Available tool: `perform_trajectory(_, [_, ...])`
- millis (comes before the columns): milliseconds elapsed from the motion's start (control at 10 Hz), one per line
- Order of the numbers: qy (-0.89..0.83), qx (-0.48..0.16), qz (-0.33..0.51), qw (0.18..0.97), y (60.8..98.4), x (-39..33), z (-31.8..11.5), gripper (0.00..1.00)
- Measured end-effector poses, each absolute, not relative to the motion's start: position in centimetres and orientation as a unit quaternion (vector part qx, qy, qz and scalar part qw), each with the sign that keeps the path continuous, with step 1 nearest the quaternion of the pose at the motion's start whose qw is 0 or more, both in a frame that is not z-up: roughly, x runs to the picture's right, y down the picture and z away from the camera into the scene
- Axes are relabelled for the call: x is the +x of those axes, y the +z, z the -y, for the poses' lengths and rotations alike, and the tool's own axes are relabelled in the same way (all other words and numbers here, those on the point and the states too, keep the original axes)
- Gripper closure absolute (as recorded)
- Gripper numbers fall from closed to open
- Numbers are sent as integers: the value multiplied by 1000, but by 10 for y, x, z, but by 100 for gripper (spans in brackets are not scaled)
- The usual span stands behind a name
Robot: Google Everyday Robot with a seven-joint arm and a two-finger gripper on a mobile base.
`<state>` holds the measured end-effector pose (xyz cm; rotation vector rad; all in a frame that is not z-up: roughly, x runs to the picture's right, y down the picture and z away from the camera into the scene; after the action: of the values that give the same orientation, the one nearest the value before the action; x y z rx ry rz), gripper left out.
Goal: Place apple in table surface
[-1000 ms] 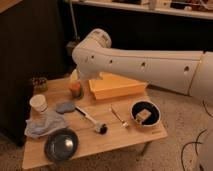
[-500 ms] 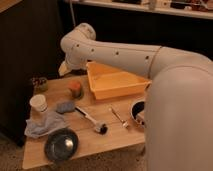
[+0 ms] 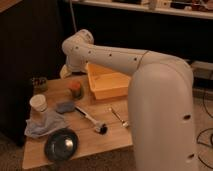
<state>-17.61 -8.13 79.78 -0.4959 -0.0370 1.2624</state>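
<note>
The apple (image 3: 76,92) is small and orange-red and sits on the light wooden table surface (image 3: 107,135), left of the yellow tub. My gripper (image 3: 74,79) hangs from the white arm's wrist (image 3: 79,46) well above the apple, clear of its top. There is a gap between the gripper and the apple, so they do not touch. The thick white arm fills the right of the view and hides the table's right end.
A yellow plastic tub (image 3: 107,82) stands at the back. A dark metal cup (image 3: 39,84), a white paper cup (image 3: 39,104), a blue sponge (image 3: 65,106), a grey cloth (image 3: 45,126), a dark bowl (image 3: 61,145), a brush (image 3: 92,120) and a spoon (image 3: 119,117) lie around.
The arm has swung left and closer to the camera, covering the table's right end. The gripper has come down a little, still well above the apple. The apple has stayed in place.
</note>
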Motion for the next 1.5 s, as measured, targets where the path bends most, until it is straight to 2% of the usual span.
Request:
perform_trajectory(400, [569, -254, 27, 781, 821, -208, 67, 20])
perform_trajectory(800, [566, -261, 3, 782, 856, -219, 54, 20])
perform_trajectory(1500, [558, -272, -17, 784, 888, -229, 38, 20])
